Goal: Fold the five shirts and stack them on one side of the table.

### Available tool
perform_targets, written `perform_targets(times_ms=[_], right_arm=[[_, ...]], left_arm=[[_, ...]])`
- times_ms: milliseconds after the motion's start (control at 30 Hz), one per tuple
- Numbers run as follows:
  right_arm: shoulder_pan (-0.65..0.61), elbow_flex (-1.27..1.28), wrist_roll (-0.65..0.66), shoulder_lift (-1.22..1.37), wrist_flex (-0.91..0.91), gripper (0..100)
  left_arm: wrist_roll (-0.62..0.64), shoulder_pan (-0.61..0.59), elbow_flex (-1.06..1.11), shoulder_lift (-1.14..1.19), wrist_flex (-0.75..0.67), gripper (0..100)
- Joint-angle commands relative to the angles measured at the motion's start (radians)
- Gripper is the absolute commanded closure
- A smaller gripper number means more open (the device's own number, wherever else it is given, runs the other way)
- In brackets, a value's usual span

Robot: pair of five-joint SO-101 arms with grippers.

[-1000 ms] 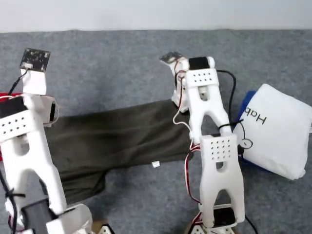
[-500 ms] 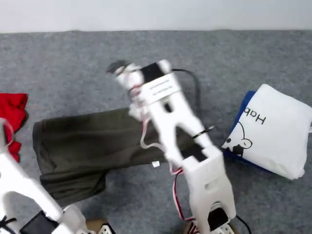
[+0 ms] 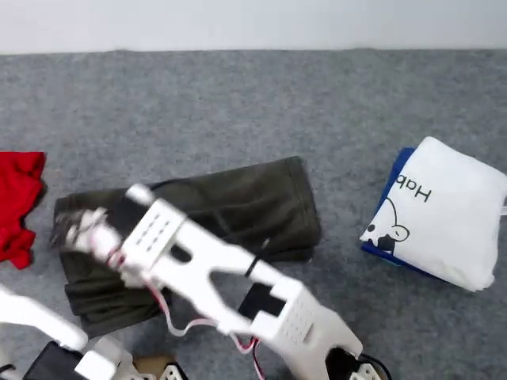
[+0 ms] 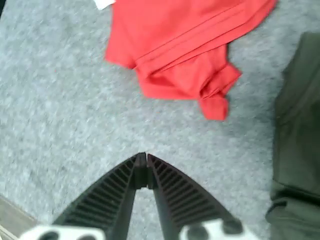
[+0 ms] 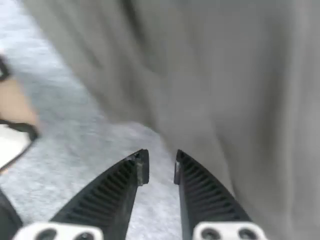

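Note:
A dark olive shirt (image 3: pixel 238 206) lies spread across the middle-left of the grey mat. My right arm stretches over it, with my right gripper (image 3: pixel 73 226) at the shirt's left end. In the right wrist view that gripper (image 5: pixel 159 165) is a little open with nothing between its fingers, the olive shirt (image 5: pixel 225 75) just ahead. A crumpled red shirt (image 3: pixel 20 202) lies at the left edge. My left gripper (image 4: pixel 146 162) is shut and empty over bare mat, short of the red shirt (image 4: pixel 185 55), with the olive shirt (image 4: pixel 300 125) to one side.
A folded white shirt (image 3: pixel 451 214) rests on a folded blue shirt (image 3: pixel 380 252) at the right side of the table. The left arm's white link (image 3: pixel 32 317) sits at the near left corner. The far half of the mat (image 3: pixel 238 103) is bare.
My right arm has swung left from the olive shirt's right end to its left end. The left arm has drawn back toward the near left corner.

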Motion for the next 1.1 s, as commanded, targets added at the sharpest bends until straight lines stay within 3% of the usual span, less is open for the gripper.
perform_targets(times_ms=[0, 600, 1067], right_arm=[[-0.07, -0.006, 0.005, -0.077, -0.024, 89.4], [-0.179, -0.008, 0.002, 0.094, -0.283, 89.8], [0.045, -0.008, 0.003, 0.16, -0.582, 89.8]], left_arm=[[-0.009, -0.046, -0.008, -0.005, 0.003, 99], [-0.006, -0.077, -0.002, -0.005, 0.005, 99], [-0.006, -0.074, -0.001, -0.003, 0.002, 99]])
